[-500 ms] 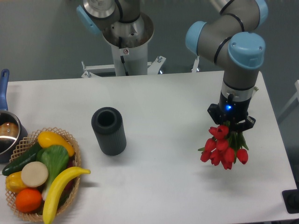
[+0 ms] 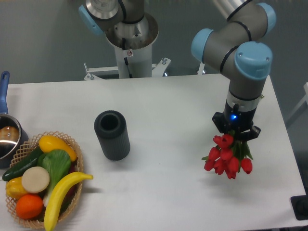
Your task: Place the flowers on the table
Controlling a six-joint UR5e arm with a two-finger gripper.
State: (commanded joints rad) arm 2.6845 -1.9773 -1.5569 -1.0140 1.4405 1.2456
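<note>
one claw [image 2: 236, 134] clamped on the flowers [image 2: 227, 158] | blooms hang just below it | table [image 2: 173, 96] beneath | dark cylinder [image 2: 112, 134] well to its left

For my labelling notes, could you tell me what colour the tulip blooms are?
Red, on the small bunch of red tulips with green stems, clearest in the fixed camera view.

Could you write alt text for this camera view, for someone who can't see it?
A robot arm's gripper holds a bunch of red flowers over the right side of a white table. A dark cylinder stands mid-table, and a wicker basket of produce sits at the front left.
</note>
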